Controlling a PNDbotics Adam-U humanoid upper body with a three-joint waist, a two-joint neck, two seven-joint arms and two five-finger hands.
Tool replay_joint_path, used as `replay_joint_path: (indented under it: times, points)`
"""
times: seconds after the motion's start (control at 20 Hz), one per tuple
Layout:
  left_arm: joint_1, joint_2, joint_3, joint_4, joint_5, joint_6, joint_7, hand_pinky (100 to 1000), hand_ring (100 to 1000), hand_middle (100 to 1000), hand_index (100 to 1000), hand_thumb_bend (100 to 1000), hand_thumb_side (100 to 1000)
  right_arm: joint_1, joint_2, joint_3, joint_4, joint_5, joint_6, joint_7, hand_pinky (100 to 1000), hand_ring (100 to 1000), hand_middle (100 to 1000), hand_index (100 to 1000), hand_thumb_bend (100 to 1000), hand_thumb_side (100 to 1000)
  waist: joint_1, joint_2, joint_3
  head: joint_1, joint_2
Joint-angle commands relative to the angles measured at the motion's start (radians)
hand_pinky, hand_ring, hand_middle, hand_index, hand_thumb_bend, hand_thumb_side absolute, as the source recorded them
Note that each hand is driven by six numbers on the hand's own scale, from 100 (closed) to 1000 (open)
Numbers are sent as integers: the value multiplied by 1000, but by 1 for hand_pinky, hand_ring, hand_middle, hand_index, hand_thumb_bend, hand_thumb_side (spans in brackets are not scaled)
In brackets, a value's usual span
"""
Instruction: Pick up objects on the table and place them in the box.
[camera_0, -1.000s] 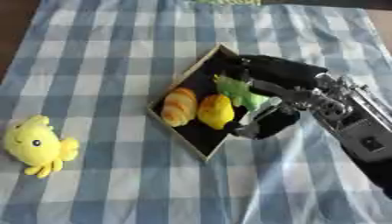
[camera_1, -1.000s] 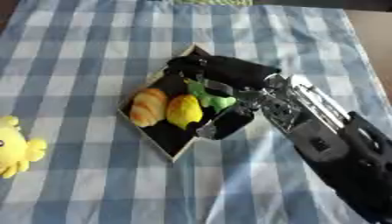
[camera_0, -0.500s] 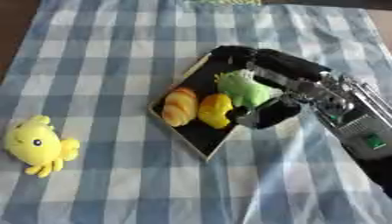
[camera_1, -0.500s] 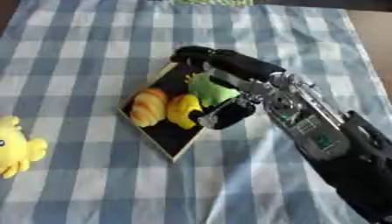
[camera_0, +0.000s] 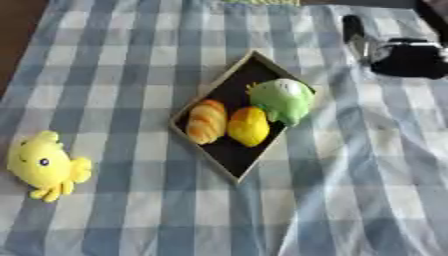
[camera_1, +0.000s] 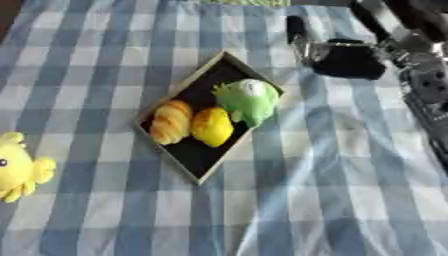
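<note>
1. The table is covered by a blue-and-white checked cloth, which fills nearly the whole view.
2. The box is a shallow black tray with a pale rim. It lies near the middle of the cloth, turned so one corner points away from the robot.
3. There are three things in the box. An orange-brown croissant-shaped item sits at the left side. A yellow lemon-like item lies just beside it, touching or nearly so. A green plush toy sits at the right, leaning over the box's right rim.
4. The near end of the box, below the lemon-like item, shows bare black floor.
5. A yellow plush creature with a dark eye and small stubby limbs lies on the cloth at the left edge, well apart from the box. In the right eye view it is partly cut off by the frame.
6. The right hand is at the upper right, beyond the box and apart from it, with the arm's silver and black links running off toward the right edge. It appears as a dark mass with one finger sticking out toward the far side. It seems to hold nothing, but I cannot tell how the other fingers are set.
7. The left hand shows in neither view.
</note>
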Motion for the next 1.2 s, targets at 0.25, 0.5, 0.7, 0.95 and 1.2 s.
replay_joint_path:
  times: [0.25, 0.5, 0.7, 0.95, 1.2]
  points:
    - [21, 217, -48, -19, -323, -102, -302, 927, 915, 802, 922, 641, 259, 66, -68, -125, -20, -17, 11, -177, 914, 994, 932, 907, 100, 371, 25, -15, -11, 6, 3]
    - [9, 245, -82, -19, -367, -112, -421, 930, 912, 806, 917, 693, 100, 93, -67, -148, -20, -14, 30, -225, 910, 988, 925, 901, 100, 365, 29, -16, -17, 16, 6]
    - [-9, 242, -106, -19, -340, -86, -484, 919, 911, 810, 921, 661, 100, 92, -60, -146, -20, -15, 37, -232, 908, 984, 924, 898, 100, 364, 31, -18, -20, 21, 9]
    - [-35, 244, -118, -18, -312, -46, -562, 919, 907, 807, 921, 683, 100, 93, -46, -142, -20, -16, 52, -234, 906, 982, 922, 895, 100, 385, 31, -17, -21, 22, 8]
    - [-60, 234, -123, 11, -353, -21, -580, 914, 903, 810, 921, 675, 100, 100, -31, -140, -20, -22, 60, -233, 904, 981, 919, 890, 100, 405, 32, -16, -22, 29, 6]
